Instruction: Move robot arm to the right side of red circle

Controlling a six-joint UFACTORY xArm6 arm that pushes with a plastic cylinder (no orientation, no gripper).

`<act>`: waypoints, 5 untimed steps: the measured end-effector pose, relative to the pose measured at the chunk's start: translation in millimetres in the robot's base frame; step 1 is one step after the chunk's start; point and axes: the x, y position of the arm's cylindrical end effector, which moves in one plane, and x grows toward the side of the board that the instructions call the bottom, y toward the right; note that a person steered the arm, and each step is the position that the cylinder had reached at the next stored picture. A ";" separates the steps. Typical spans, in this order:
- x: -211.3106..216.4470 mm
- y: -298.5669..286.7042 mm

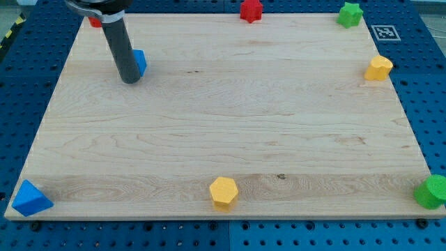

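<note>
A small part of a red block (93,22) shows at the board's top left corner, mostly hidden behind my arm; its shape cannot be made out. My tip (130,81) rests on the board below and to the right of that red block. A blue block (141,61) sits right against the rod's right side, partly hidden by it. A red star-like block (251,10) sits at the top edge, right of centre.
A green star block (350,14) is at the top right, with a yellow block (379,68) below it. A yellow hexagon (224,192) is at the bottom centre, a blue triangle (31,199) at the bottom left and a green round block (433,192) at the bottom right.
</note>
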 end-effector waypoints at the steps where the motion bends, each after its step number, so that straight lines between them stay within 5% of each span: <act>1: -1.2 -10.1; 3: -3.6 -78.3; 5: -46.5 -50.3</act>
